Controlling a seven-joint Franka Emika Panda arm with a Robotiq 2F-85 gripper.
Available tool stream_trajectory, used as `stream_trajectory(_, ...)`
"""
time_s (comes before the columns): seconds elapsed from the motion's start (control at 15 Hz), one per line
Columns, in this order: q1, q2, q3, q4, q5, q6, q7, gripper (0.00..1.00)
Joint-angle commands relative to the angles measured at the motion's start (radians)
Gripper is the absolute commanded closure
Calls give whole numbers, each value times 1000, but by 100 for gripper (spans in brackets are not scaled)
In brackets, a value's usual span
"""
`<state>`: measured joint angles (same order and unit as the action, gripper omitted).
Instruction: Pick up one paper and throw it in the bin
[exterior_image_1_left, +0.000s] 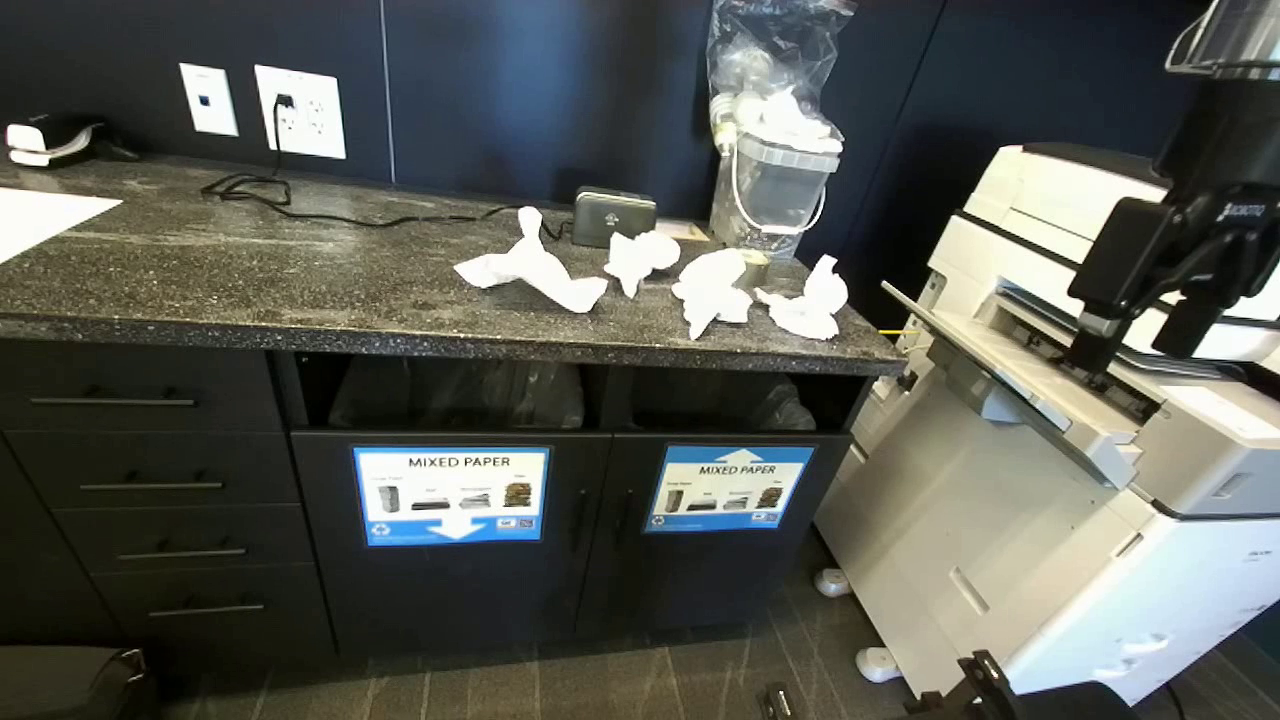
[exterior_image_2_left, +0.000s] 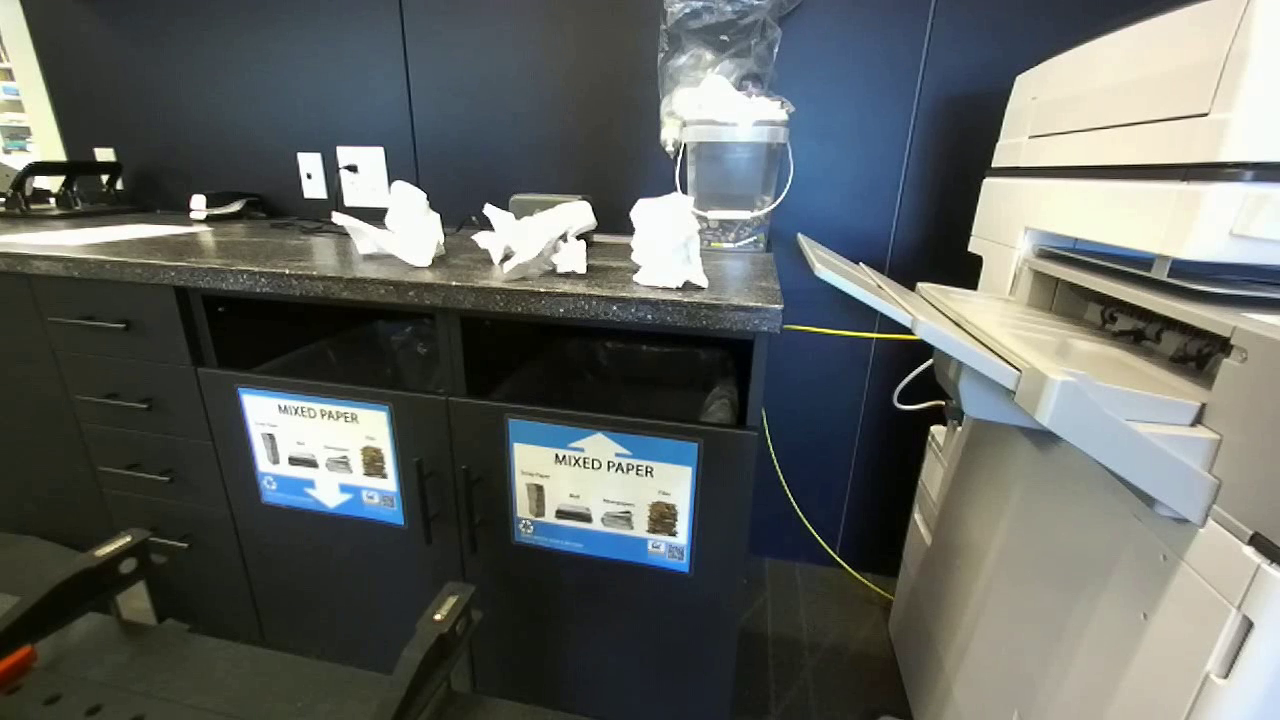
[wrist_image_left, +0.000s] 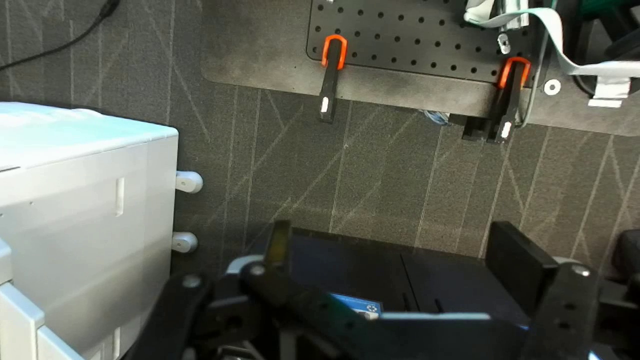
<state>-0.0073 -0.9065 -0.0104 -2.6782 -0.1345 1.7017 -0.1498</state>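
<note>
Jaws stand wide apart in your wrist view, with nothing held between them. In an exterior view you find them at the right, tips pointing down, seen against the printer (exterior_image_1_left: 950, 520); how near they are to it, you cannot tell. You have four crumpled white papers (exterior_image_1_left: 708, 285), all lying on the desk (exterior_image_1_left: 330, 265): a long paper (exterior_image_1_left: 528, 268), a small paper (exterior_image_1_left: 643, 256) beside it, a third paper (exterior_image_1_left: 712, 292), and a fourth paper (exterior_image_1_left: 812, 302) closest to the printer. In an exterior view they show as three clumps, the middle clump (exterior_image_2_left: 535, 235) with a small piece (exterior_image_2_left: 570, 256) at its side. Under the desk top you have two bins: a bin (exterior_image_2_left: 370, 355) and, nearer the printer, a second bin (exterior_image_2_left: 640, 372), both too dark inside for you to read. Two doors (exterior_image_1_left: 440, 590) below them carry two signs; one sign (exterior_image_1_left: 452, 495) points its arrow down, the sign nearer the printer (exterior_image_1_left: 732, 488) points up. Four drawers (exterior_image_1_left: 200, 380) stand beside the doors. On the desk you also have one flat white sheet (exterior_image_1_left: 45, 215), one dark box (exterior_image_1_left: 613, 217) behind the papers, and one bucket (exterior_image_1_left: 765, 190) at the wall. Your wrist view shows two clamps (wrist_image_left: 330, 85) with orange ends and two printer feet (wrist_image_left: 189, 182).
</note>
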Motion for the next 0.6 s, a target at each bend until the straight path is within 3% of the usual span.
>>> stream_trajectory(0.0, 21, 21, -8, -12, 8, 59, 22, 0)
stream_trajectory(0.53, 30, 199, 31, -37, 84, 348, 139, 0)
